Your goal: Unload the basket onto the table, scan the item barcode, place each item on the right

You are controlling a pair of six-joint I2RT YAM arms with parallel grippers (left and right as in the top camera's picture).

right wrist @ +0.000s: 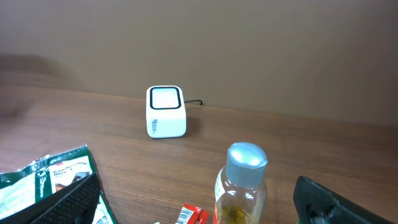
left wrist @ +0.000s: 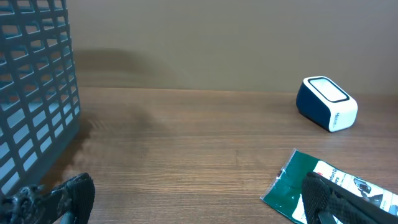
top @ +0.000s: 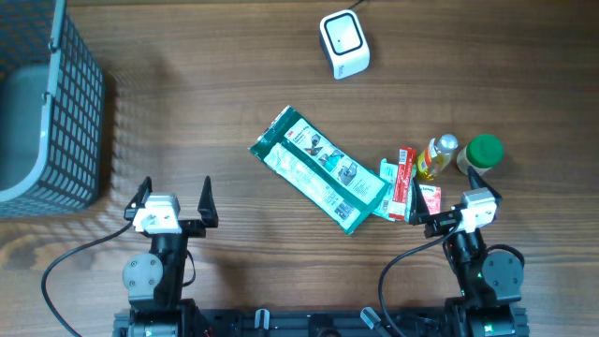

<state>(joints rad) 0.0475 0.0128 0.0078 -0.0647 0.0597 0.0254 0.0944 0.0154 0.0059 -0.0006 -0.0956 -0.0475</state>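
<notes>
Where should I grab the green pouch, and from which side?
The green pouch lies flat, diagonal. Probably pinch its upper-left end, left gripper coming from the left: that edge is free, the other crowded by the small packets.

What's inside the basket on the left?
From overhead, only the basket's bare grey floor shows, with no item on it. Part of the basket runs off the picture's edge, so that part is unseen.

Overhead top-down, wrist views low, sharing scanner [right wrist: 166, 111]
</notes>
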